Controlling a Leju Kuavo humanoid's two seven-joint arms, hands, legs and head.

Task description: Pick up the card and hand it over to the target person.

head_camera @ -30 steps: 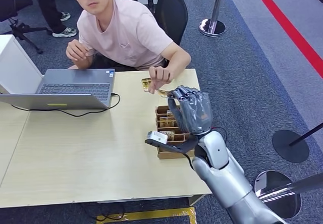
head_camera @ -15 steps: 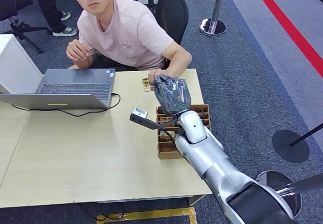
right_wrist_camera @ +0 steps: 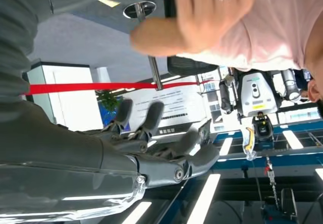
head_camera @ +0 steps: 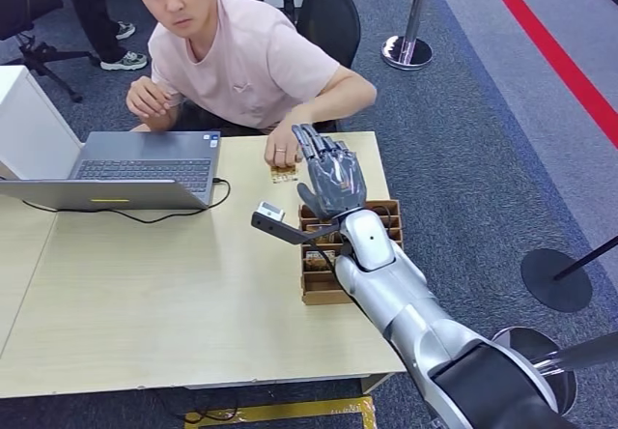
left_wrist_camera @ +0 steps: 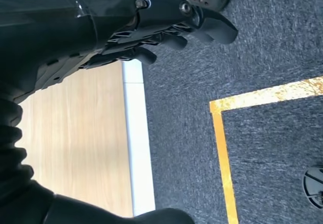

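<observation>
Handover step, card already with the person.
My right robot hand (head_camera: 331,176) was spread wide, holding nothing; the card (head_camera: 283,172) lay on the desk (head_camera: 146,294) under the person's hand (head_camera: 283,148). Next, I judged: pull the arm clear.

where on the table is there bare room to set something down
Widest bare patch: the wood between the laptop with its cable and the near edge, left of the card box. Crowded: the far right corner, where the right hand, the person's hand and the card meet.
</observation>
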